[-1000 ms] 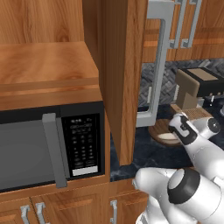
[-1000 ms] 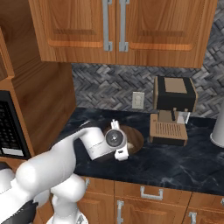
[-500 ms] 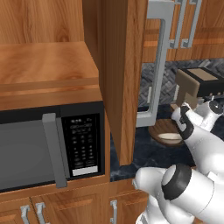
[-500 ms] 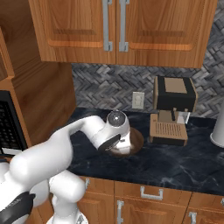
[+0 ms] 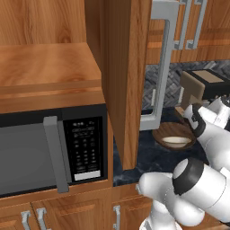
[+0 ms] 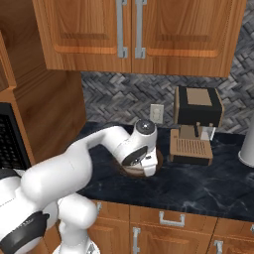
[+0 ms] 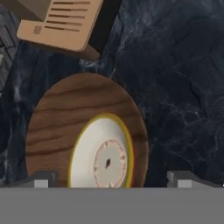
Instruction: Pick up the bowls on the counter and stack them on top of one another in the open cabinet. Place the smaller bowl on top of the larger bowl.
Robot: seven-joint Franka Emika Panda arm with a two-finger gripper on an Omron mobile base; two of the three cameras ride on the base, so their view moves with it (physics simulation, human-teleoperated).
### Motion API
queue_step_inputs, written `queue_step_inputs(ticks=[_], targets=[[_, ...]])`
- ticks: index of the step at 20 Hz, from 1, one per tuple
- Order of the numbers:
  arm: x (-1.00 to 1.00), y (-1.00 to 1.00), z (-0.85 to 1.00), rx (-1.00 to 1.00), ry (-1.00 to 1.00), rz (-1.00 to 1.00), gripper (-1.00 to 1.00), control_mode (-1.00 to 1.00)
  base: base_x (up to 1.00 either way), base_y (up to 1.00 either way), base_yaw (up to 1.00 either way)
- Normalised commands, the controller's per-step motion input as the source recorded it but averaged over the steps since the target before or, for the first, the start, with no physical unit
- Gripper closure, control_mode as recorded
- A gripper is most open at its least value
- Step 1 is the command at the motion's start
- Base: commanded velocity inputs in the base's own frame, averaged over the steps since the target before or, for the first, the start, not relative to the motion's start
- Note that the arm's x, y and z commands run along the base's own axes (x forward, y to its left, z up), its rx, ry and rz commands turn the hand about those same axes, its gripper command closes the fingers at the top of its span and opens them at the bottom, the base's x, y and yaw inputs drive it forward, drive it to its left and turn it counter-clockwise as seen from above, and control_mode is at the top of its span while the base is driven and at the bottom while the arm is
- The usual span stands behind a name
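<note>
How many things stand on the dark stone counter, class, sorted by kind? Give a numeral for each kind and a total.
Wooden bowl: 1
Cream-white bowl, sitting inside the wooden one: 1
Coffee machine: 1
White object at the right edge, cut off by the frame, kind unclear: 1
Total: 4

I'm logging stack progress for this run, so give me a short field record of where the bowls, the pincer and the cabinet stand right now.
smaller bowl: sits inside the larger bowl
larger bowl: on the counter, beside the coffee machine
pincer: open, above the nested bowls, holding nothing
open cabinet: shelf floor above the microwave, no bowl on its visible part
cabinet door: swung open, edge-on in the left base view
task status: bowls stacked, but on the counter, not in the cabinet
</note>
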Motion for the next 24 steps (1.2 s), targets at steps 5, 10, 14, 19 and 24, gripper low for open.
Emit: queue_step_inputs(ticks=[5,10,14,19,24], targets=[[0.1,0.0,-0.46,-0.01,0.0,0.04,-1.0,-1.0,0.0,0.0,0.0],[0.09,0.02,-0.58,-0.03,0.0,0.02,-1.0,-1.0,0.0,0.0,0.0],[0.19,0.03,-0.42,-0.04,-0.01,0.0,-1.0,-1.0,0.0,0.0,0.0],[0.28,0.03,-0.38,-0.05,0.0,0.0,-1.0,-1.0,0.0,0.0,0.0],[0.28,0.0,-0.43,-0.06,0.0,0.0,-1.0,-1.0,0.0,0.0,0.0]])
